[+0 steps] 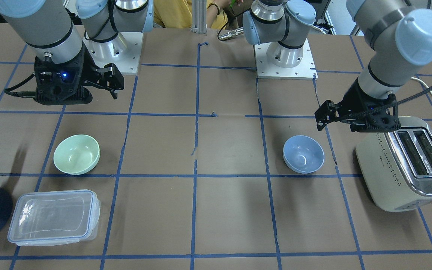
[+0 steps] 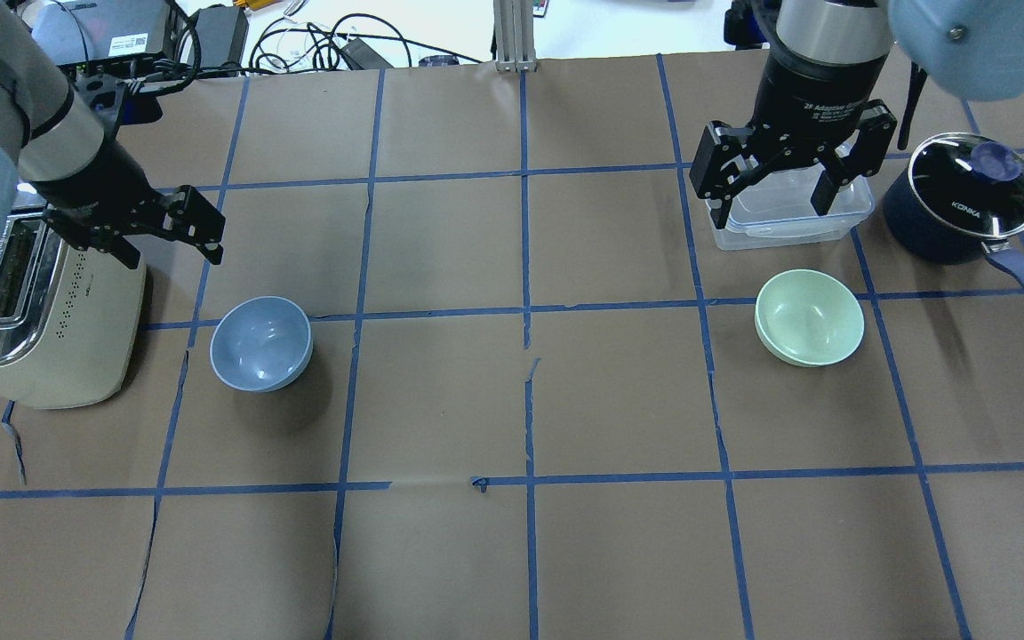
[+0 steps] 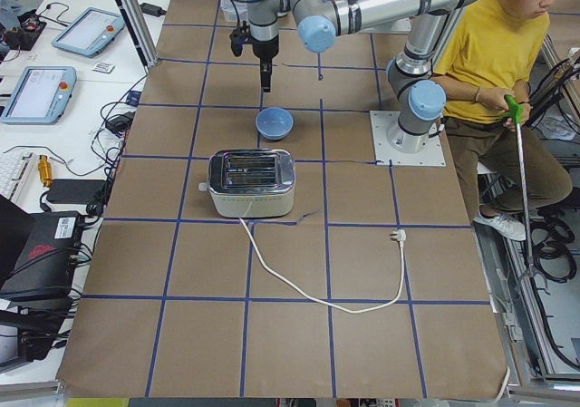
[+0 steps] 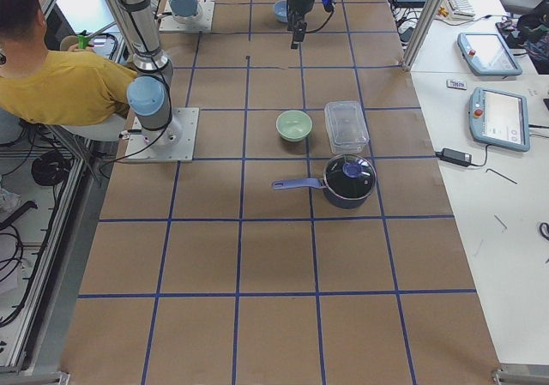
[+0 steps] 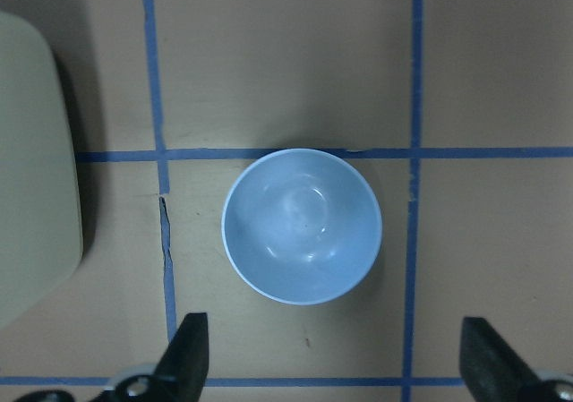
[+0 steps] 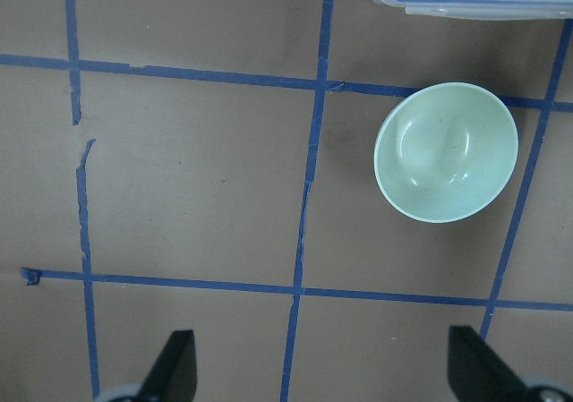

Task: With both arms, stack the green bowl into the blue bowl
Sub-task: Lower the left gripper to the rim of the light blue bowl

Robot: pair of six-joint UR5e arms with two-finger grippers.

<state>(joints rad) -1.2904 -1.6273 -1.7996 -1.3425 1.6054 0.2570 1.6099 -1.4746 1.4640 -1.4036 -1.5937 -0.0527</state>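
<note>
1. Brown paper taped into blue squares covers the bench (image 2: 512, 400), and the two bowls sit on it well apart, each upright and empty.
2. The green bowl (image 2: 810, 317) is on the robot's right side, just beside a clear container (image 2: 779, 233) and near a dark lidded saucepan (image 2: 956, 200).
3. The blue bowl (image 2: 261, 343) is on the robot's left side, just beside a cream toaster (image 2: 41, 329) but not touching it.
4. The right claw (image 2: 770, 204) hangs high above the bench with its fingers spread wide and nothing between them.
5. The left claw (image 2: 172, 253) is likewise raised, fingers apart and empty, close to the toaster's top.
6. The key relation is that the right arm is much nearer the green bowl, yet its claw is not over it. In the right wrist view the bowl sits off-centre, ahead of the fingers and toward one finger's side.
7. In the left wrist view the blue bowl lies almost centred between the fingers, just ahead of them.
8. My judgement is that the stacking has not begun. The right claw would need to shift sideways over the green bowl's rim before descending. A round bowl offers no long axis, so any point on the rim serves.
9. The carry then crosses most of the bench toward the blue bowl, and the toaster crowds that end.
</note>
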